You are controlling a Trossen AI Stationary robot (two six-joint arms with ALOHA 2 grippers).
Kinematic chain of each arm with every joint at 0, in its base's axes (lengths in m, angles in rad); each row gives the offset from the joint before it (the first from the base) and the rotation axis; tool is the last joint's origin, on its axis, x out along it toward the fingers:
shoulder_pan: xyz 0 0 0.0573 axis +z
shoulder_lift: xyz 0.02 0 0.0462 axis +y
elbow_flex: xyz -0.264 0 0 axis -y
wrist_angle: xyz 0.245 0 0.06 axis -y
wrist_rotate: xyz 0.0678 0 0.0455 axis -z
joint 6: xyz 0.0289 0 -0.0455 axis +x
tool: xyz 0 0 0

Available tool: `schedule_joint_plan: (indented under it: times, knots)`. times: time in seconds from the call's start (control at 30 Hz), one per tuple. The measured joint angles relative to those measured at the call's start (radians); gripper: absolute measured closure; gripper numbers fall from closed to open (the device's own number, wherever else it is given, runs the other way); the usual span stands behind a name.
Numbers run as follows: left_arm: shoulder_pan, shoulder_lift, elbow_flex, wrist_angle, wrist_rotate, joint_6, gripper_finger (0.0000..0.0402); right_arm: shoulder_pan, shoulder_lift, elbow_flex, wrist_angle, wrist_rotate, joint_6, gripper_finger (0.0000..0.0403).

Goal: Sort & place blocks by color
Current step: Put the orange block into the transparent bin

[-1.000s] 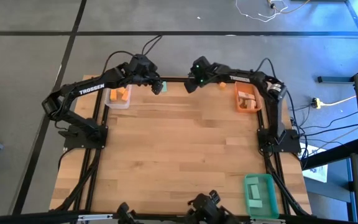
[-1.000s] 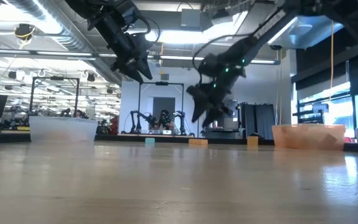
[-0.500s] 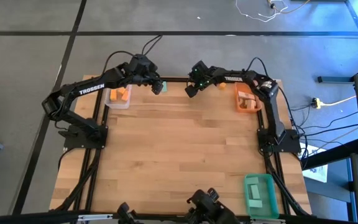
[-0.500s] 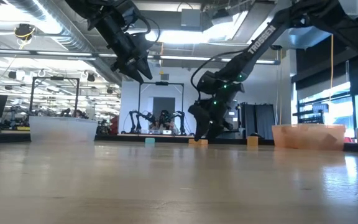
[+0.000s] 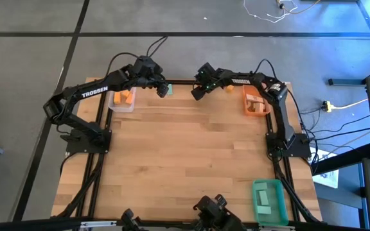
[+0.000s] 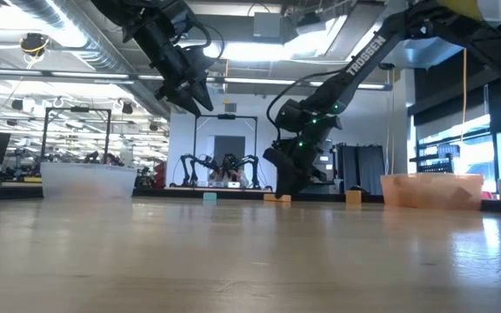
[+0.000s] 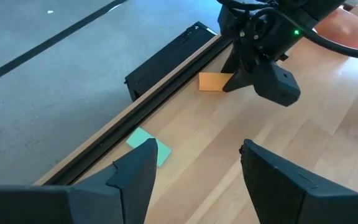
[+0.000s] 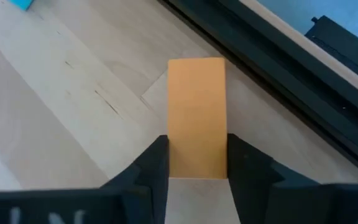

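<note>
R gripper (image 5: 196,94) is seen low at the table's far edge, upper centre of the high view, fingers (image 8: 151,165) clamped against both long sides of an orange bar (image 8: 196,115); the bar is lying flat on the wood beside the black edge rail (image 8: 272,56). In the low view the same bar (image 6: 277,198) is seen at table level under the R gripper (image 6: 283,184). L gripper (image 5: 164,90) is held up above the table, upper left of centre, jaws spread wide, nothing between them. A teal-green block (image 7: 148,146) is seen on the wood by the rail, below it. Orange blocks (image 5: 124,97) are seen in the clear bin (image 5: 122,108), upper left; wood blocks in the orange bin (image 5: 257,111), upper right. Green bin (image 5: 268,199) is at lower right.
</note>
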Motion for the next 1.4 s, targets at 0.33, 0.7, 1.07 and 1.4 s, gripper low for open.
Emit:
schedule_joint_plan:
  times: [0.33, 0.7, 1.07, 1.4]
  knots:
    - [-0.003, 0.0, 0.0, 0.0, 0.0, 0.0, 0.0182, 0.015, -0.023, 0.06, -0.133, -0.133, -0.083, 0.0279]
    - [-0.005, -0.001, 0.0, 0.005, -0.032, 0.169, 0.0182, 0.093, -0.036, 0.354, -0.495, -0.188, -0.233, 0.0279]
    - [-0.042, -0.001, 0.0, 0.007, 0.072, 0.901, 0.0182, 0.105, -0.037, 0.535, -0.575, -0.289, -0.228, 0.0279]
    - [-0.093, -0.001, 0.0, 0.05, 0.101, 0.924, 0.0182, 0.106, -0.038, 0.541, -0.574, -0.443, -0.212, 0.0279]
